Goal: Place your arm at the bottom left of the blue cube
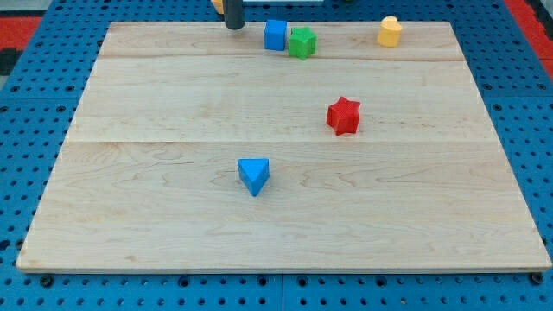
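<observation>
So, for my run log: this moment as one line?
my tip: left of blue cube, apart | green block touching cube's right | target spot: not reached

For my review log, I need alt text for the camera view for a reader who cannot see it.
My tip rests near the wooden board's top edge, left of the blue cube, which touches a green block. A yellow block sits top right, a red star mid-right, a blue triangular block centre.

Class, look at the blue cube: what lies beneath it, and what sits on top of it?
The blue cube rests on the wooden board; nothing sits on top. The green block touches its right side. The board directly beneath it is covered.
</observation>
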`<move>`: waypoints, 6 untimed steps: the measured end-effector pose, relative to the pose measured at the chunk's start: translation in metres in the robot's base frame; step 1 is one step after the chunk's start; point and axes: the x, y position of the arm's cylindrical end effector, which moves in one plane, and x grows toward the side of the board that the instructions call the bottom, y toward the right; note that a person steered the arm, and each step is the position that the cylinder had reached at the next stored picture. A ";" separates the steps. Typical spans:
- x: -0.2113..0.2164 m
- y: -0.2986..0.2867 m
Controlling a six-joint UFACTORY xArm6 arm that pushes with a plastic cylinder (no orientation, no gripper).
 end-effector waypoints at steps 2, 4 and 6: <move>0.011 -0.010; 0.042 0.023; 0.057 0.039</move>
